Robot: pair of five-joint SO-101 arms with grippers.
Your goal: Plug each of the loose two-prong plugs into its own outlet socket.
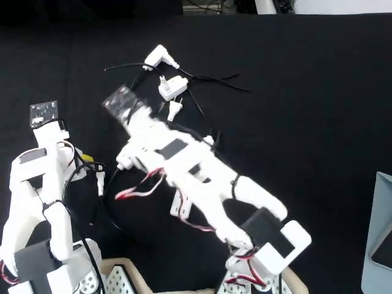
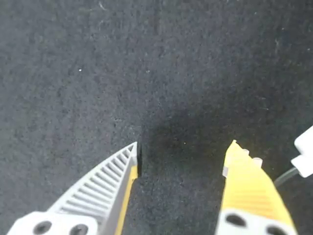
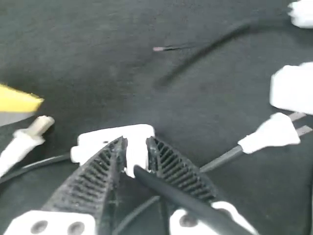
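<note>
Right wrist view: the right gripper (image 3: 134, 145) is nearly closed, its dark fingers pinching a white socket block (image 3: 95, 142) at lower centre.
A loose two-prong plug (image 3: 271, 134) lies on the black cloth (image 3: 98, 58) at the right of the frame, apart from the block. The left gripper (image 2: 185, 147) gapes wide over the cloth, gripping nothing. High view puts the block left of centre.

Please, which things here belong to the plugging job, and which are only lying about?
Job: white two-prong plastic plug; white plastic connector block held in the right claw; white square plastic adapter; black rubber cables.
Lying about: grey plastic bin at the table's edge.
</note>
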